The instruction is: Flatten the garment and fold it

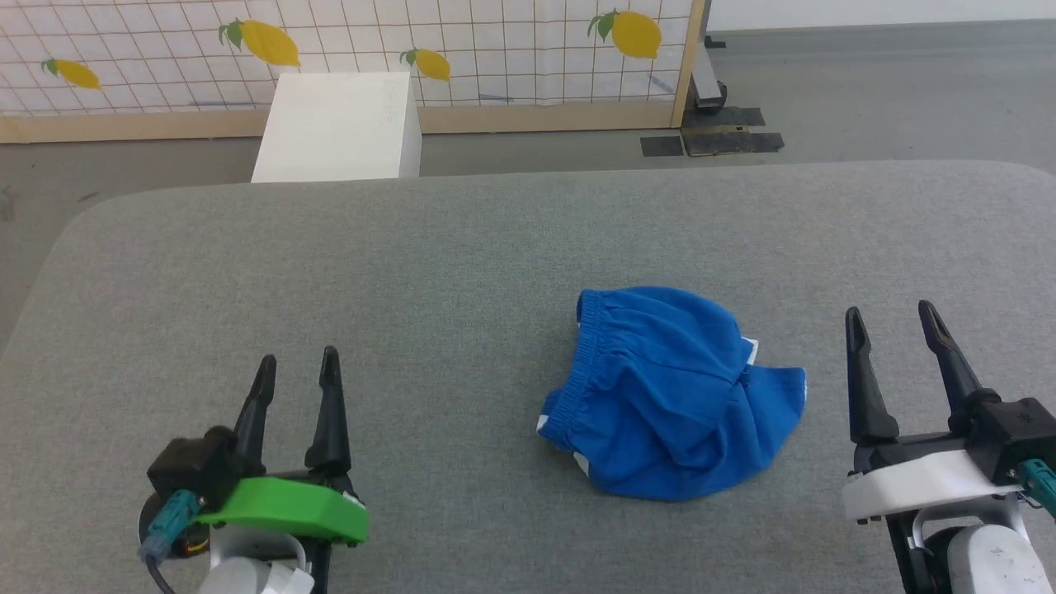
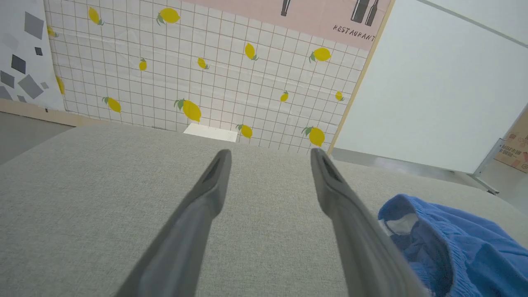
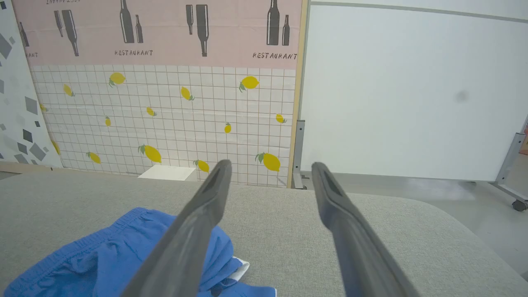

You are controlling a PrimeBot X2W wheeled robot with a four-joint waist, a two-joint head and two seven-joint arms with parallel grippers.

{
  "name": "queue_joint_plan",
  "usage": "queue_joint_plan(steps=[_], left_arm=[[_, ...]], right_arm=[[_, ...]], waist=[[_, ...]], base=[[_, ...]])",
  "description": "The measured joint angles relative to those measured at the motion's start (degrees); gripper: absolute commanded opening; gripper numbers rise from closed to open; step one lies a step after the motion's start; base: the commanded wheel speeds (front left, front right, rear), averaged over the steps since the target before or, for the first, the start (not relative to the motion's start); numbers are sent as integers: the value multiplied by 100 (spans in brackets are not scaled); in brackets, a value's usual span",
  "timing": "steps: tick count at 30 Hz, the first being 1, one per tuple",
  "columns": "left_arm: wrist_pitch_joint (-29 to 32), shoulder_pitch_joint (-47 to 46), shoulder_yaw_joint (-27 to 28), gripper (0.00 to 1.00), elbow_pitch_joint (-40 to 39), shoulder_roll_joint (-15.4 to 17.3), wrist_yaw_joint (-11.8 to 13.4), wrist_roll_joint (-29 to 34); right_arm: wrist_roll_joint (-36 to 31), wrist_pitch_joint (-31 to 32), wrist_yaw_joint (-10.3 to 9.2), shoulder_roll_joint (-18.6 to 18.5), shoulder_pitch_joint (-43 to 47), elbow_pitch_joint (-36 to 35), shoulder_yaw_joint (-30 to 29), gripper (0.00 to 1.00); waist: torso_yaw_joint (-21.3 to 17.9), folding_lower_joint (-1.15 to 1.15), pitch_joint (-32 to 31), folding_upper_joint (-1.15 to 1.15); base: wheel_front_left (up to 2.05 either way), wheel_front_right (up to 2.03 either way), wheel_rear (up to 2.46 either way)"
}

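Shorts (image 1: 668,396): one pair, bright blue, lying in a crumpled heap on the grey table (image 1: 462,247), right of centre and nearer the right gripper (image 1: 889,309) than the left gripper (image 1: 299,356).
- The gathered waistband runs down the heap's left side.
- The legs are bunched and folded over each other, so their outline can't be traced.
- White trim shows as three small patches only, one at the right edge and two at the lower left.

Hidden or cut off:
- Both arms leave the head view at the bottom edge.
- The table's near edge is out of frame.
- Left wrist view: the shorts sit in the lower right corner, clipped by the frame and partly behind the right-hand finger. A white patch shows inside the waistband; can't tell whether it's a label.
- Right wrist view: the shorts lie at lower left, crossed by the left-hand finger.

Count:
- Grippers: two, with two dark fingers each. Both are spread apart with nothing between the fingers, and both are clear of the cloth.
- White box (image 1: 338,124): one, on the floor beyond the table.
- Lemons on the tiled wall panel (image 1: 511,74) in the head view: four.
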Motion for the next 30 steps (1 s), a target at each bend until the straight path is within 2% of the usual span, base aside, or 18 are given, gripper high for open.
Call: queue_joint_plan(steps=[13,30], left_arm=[[0,103,162,100,52,-111,-151,215],[0,103,168,100,89,-120,-187,233]], right_arm=[[7,-1,0,-1,2,29,-1,100],[19,-4,0,-1,2,57,38,100]], waist=[[35,0,9,0],[16,0,39,0]], base=[[0,0,0],[0,0,0]])
